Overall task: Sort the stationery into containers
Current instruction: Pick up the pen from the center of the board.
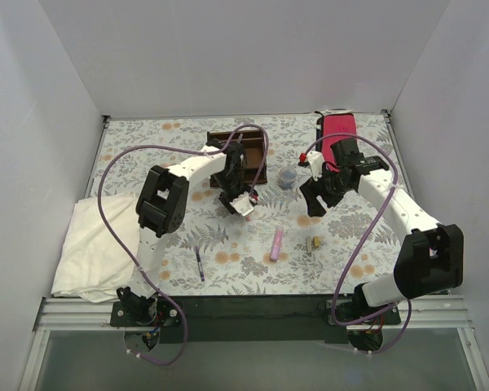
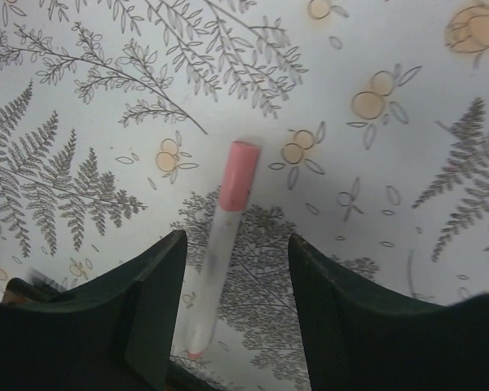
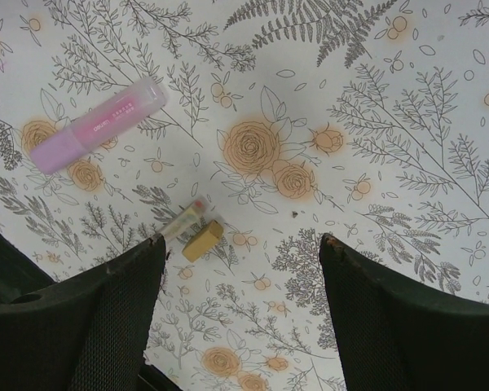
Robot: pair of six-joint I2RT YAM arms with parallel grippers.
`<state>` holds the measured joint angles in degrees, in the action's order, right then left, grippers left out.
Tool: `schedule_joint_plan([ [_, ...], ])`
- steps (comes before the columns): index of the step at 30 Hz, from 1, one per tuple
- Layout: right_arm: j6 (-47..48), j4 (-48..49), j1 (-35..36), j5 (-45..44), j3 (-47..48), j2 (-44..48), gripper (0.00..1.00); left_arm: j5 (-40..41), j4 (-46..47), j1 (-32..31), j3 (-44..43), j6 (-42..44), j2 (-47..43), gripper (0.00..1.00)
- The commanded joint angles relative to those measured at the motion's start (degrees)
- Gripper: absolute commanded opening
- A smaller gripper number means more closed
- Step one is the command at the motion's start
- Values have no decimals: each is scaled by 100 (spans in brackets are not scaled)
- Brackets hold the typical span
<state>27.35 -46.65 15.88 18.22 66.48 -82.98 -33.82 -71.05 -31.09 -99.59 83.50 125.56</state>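
Observation:
My left gripper point(image 1: 231, 205) is open and low over the table, in front of the dark brown organiser point(image 1: 220, 137), which the arm partly hides. In the left wrist view a pale pen with a pink cap point(image 2: 226, 218) lies on the table between the open jaws point(image 2: 236, 240), nearer the left finger, and looks blurred. My right gripper point(image 1: 312, 204) is open and empty above the table. The right wrist view point(image 3: 240, 244) shows a fat pink marker point(image 3: 98, 126), a yellowish-brown block point(image 3: 203, 241) and a short clear pen point(image 3: 182, 221) beside it, by the left fingertip. The marker point(image 1: 276, 243) and block point(image 1: 315, 243) lie near the front.
A bluish-grey round cup point(image 1: 287, 177) stands between the two grippers. A black pen point(image 1: 200, 265) lies at the front left. A red cloth point(image 1: 337, 134) lies at the back right. A white cloth point(image 1: 90, 244) hangs over the table's left edge. White walls enclose the flowered table point(image 1: 147, 155).

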Motion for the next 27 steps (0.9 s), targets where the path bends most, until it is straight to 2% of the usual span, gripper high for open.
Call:
schedule_joint_plan([
  [1, 59, -19, -6, 208, -144, 238, 81, 288, -67, -152, -701, 333, 311, 49],
  [10, 147, -19, -15, 182, -197, 318, 81, 701, -532, -318, -878, 298, 549, 36],
  [17, 139, 7, -23, 305, -188, 300, 81, 1088, -779, -406, -500, 263, 408, 33],
  [27, 68, -10, -23, 174, -161, 440, 81, 1413, -761, -564, -815, -237, 970, 24],
])
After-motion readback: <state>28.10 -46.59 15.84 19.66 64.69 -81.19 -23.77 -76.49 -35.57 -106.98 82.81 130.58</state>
